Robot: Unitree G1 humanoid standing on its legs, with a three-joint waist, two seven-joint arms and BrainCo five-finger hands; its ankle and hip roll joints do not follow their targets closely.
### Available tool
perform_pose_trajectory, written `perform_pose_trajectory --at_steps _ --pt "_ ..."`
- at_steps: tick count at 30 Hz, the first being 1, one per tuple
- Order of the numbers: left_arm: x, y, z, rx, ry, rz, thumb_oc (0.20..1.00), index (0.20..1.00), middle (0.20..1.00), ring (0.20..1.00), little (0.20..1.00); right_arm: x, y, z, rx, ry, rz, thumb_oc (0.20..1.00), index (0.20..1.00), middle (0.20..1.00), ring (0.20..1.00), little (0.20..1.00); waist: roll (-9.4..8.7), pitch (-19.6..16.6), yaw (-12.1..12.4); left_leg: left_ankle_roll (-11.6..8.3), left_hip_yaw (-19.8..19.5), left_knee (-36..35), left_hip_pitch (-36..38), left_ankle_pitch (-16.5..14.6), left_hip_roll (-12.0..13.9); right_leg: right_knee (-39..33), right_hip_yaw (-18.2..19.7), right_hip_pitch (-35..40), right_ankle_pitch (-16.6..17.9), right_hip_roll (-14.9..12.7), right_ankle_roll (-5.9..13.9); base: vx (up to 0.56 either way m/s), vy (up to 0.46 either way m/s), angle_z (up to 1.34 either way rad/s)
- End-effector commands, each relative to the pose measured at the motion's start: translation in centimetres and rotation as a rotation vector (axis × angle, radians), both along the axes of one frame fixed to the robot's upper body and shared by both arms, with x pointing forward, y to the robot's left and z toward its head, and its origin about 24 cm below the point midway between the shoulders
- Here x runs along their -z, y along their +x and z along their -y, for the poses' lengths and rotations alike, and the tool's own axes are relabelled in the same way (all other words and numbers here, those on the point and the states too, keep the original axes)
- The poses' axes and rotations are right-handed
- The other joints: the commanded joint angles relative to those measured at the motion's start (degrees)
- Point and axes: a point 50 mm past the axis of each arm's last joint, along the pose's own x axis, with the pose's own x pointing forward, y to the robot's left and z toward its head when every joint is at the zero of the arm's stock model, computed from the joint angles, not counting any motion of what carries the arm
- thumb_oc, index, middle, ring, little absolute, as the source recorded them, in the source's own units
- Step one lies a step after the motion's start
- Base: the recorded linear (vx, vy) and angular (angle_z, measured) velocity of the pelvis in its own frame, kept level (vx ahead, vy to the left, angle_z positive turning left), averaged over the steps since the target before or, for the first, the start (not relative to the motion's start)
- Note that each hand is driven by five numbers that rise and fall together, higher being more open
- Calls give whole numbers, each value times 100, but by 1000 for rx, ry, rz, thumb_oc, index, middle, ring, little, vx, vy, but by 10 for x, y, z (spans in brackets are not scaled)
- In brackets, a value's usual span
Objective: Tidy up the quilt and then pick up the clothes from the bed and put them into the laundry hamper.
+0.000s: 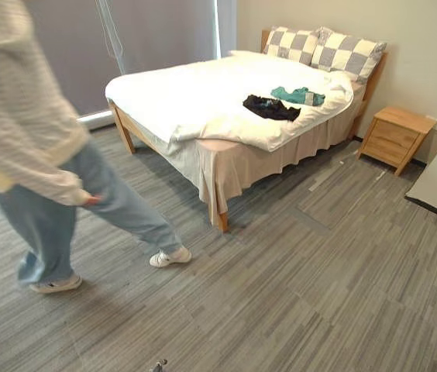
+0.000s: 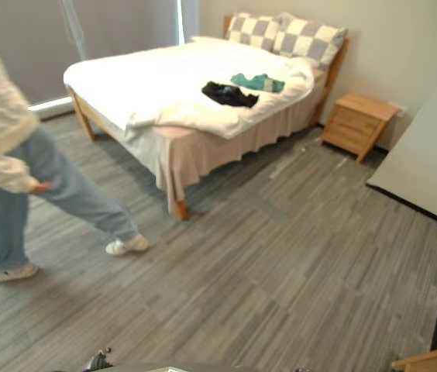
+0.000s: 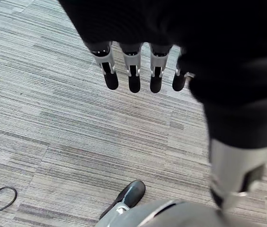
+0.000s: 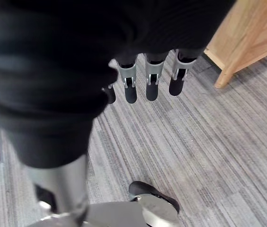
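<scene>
Both the left hand and the right hand hang empty over the grey floor, fingers straight and relaxed. Well ahead of them, the white quilt lies rumpled on the bed, with the black garment and teal garment just beside each other on top. A person walks between the hands and the bed.

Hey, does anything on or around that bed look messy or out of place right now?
Yes. Two clothes lie loose on the bed: a black garment and a teal garment, near the checkered pillows. The white quilt is rumpled and hangs unevenly over the near corner. A person is walking across the floor.
</scene>
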Motion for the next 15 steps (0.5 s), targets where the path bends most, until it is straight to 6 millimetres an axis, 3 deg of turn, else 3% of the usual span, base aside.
perform_pose_trajectory --at_steps 1,15 --pt "-7 28 -6 59 32 60 1000 1000 1000 1000 1000 -3 20 5 -22 -19 37 1000 1000 1000 1000 1000 -12 330 -115 -332 -105 -112 411 -559 73 -718 138 425 141 -550 747 3 1 4" --pt "-10 38 -5 35 7 104 1000 1000 1000 1000 1000 -7 33 11 -15 -35 69 1000 1000 1000 1000 1000 37 574 -94 -258 -88 -90 300 -581 24 -609 326 152 149 -537 770 5 17 -4"
